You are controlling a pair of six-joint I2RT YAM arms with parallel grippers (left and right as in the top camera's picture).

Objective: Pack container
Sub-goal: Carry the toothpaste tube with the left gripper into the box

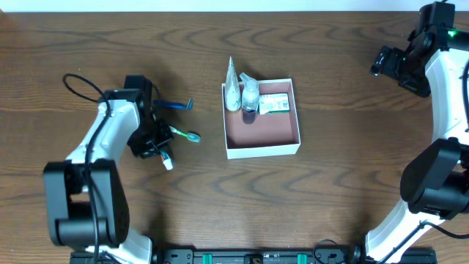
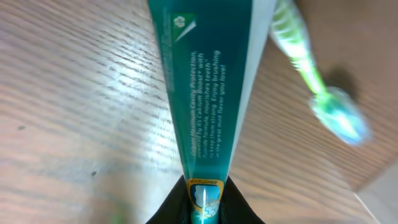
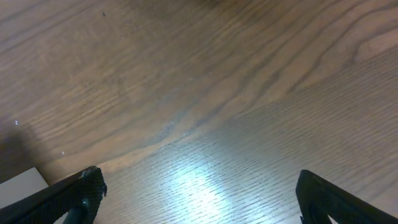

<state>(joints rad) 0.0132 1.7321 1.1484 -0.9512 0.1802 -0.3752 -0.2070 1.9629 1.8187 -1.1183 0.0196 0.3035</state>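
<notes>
The container (image 1: 262,149) is a white square box with a pink-brown inside at the table's middle. It holds a white tube (image 1: 232,86), a small bottle (image 1: 250,99) and a green-and-white packet (image 1: 275,103) along its far side. My left gripper (image 1: 156,144) (image 2: 205,202) is shut on a teal toothpaste tube (image 2: 205,81) (image 1: 165,156), low over the table, well left of the container. A green toothbrush (image 1: 185,135) (image 2: 311,71) lies right beside the tube. My right gripper (image 1: 382,64) (image 3: 199,202) is open and empty over bare wood at the far right.
A blue-handled razor or brush (image 1: 176,105) lies on the table just beyond the left gripper. The table top is dark wood. A pale corner (image 3: 22,182) shows at the lower left of the right wrist view.
</notes>
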